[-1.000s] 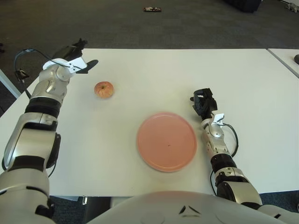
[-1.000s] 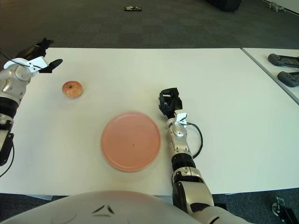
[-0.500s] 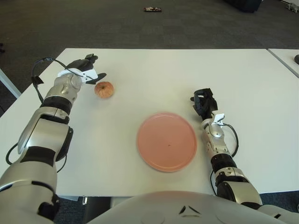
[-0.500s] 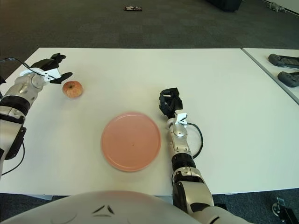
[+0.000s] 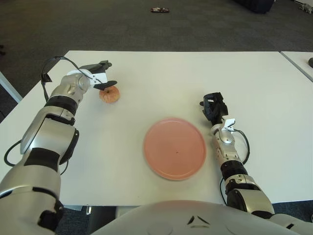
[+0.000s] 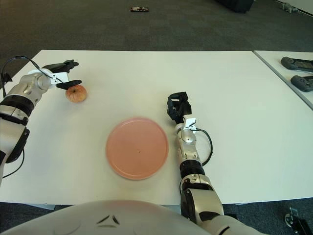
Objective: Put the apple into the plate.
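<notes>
Moved since the earlier frames: left hand (image 5: 100, 78), from the far-left corner of the white worktop (image 5: 161, 78) rightward to the small round red-and-yellow apple (image 5: 109, 94). Now positioned over the apple's far-left side, fingers spread, one dark fingertip at or just above the top of the fruit; nothing gripped yet. Contact not certain from either view.

Unchanged: apple, standing on the worktop well to the left of and beyond the flat round pink plate (image 5: 174, 148). Plate empty. Right hand (image 5: 213, 107) idle just right of the plate, fingers curled, holding nothing.

Handling estimate: firm, light, smooth-skinned, prone to rolling if nudged off-centre. Recommended hold: fingers and thumb on opposite flanks at the widest girth, not at the stem dimple. Moderate grip only, to avoid bruising.
</notes>
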`<state>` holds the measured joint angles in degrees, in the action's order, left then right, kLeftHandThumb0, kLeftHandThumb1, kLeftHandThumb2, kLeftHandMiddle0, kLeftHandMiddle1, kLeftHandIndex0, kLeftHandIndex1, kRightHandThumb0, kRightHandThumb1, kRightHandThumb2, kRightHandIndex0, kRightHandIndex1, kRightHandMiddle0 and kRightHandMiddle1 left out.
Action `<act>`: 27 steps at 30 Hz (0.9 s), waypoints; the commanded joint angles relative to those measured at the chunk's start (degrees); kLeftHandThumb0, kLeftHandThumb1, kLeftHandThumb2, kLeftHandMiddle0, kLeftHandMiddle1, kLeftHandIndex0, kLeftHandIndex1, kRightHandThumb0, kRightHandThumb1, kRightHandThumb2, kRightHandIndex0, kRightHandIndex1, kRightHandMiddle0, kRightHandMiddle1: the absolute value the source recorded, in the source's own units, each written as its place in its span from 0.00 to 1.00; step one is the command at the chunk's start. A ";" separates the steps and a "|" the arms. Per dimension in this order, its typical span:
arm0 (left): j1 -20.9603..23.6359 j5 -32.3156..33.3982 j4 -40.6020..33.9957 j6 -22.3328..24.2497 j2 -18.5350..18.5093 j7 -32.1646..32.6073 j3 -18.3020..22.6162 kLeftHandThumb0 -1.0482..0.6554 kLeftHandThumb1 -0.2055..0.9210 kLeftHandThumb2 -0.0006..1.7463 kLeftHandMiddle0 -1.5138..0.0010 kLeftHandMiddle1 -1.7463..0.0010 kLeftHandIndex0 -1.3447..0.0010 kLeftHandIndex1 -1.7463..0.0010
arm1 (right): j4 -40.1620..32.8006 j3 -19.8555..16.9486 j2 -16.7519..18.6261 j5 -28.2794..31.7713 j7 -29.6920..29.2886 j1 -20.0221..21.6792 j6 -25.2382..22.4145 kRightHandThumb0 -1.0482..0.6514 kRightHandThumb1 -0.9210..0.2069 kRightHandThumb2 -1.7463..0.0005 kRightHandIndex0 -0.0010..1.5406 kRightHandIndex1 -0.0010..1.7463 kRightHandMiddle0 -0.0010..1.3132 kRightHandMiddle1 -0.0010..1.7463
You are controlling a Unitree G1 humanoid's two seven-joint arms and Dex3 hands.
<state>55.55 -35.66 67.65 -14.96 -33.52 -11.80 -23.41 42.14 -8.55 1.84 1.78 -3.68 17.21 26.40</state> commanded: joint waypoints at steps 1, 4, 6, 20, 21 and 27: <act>1.87 3.19 0.87 -0.75 0.34 -4.78 2.01 0.06 1.00 0.24 0.86 0.90 1.00 0.83 | 3.46 -0.79 -0.11 0.94 -0.53 -1.86 -2.29 0.41 0.00 0.70 0.24 0.83 0.15 1.00; 2.01 5.62 1.33 -0.87 0.65 -7.73 3.52 0.03 0.99 0.15 0.95 0.95 1.00 0.93 | 4.10 -0.92 -0.27 1.02 -0.41 -1.54 -2.07 0.41 0.00 0.70 0.24 0.83 0.15 1.00; 1.95 6.47 1.58 -0.98 0.69 -8.91 3.96 0.02 0.97 0.12 0.97 0.97 1.00 0.97 | 4.43 -0.94 -0.36 0.96 -0.43 -1.39 -2.02 0.41 0.00 0.70 0.24 0.83 0.15 1.00; 3.42 3.06 2.49 -1.94 -0.30 -13.23 -0.23 0.00 0.90 0.06 1.00 1.00 1.00 1.00 | 5.71 -1.04 -0.62 0.70 -0.70 -0.84 -1.36 0.41 0.00 0.70 0.24 0.83 0.15 1.00; 3.65 2.69 2.57 -1.74 -0.34 -13.80 -0.66 0.00 0.90 0.06 1.00 1.00 1.00 1.00 | 5.78 -1.08 -0.63 0.77 -0.65 -0.81 -1.41 0.41 0.00 0.70 0.24 0.83 0.15 1.00; 4.63 0.60 2.71 -0.40 -0.44 -15.59 -2.52 0.00 0.94 0.07 1.00 1.00 1.00 1.00 | 6.29 -1.20 -0.68 0.75 -0.64 -0.59 -1.30 0.41 0.00 0.70 0.24 0.83 0.15 1.00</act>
<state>57.92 -33.94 70.27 -15.97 -33.02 -26.59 -24.97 45.39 -9.22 1.15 1.76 -3.75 19.07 27.66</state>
